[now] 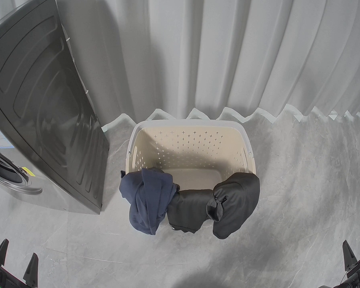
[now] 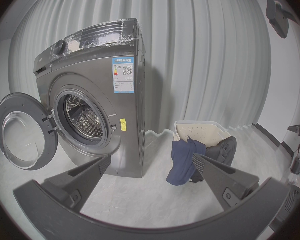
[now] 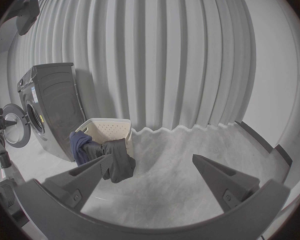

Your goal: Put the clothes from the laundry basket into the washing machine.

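Firstly, from the head, the laundry basket (image 1: 190,123) stands in the middle of the floor (image 1: 308,181), with a navy garment (image 1: 148,199) and a black garment (image 1: 232,205) hanging over its near rim. The washing machine (image 1: 40,109) is at the left.

From the left wrist, the door (image 2: 23,130) is open, and the left gripper (image 2: 150,156) has its fingers (image 2: 86,174) wide and empty.

From the right wrist, the right gripper (image 3: 151,157) is wide and empty too.
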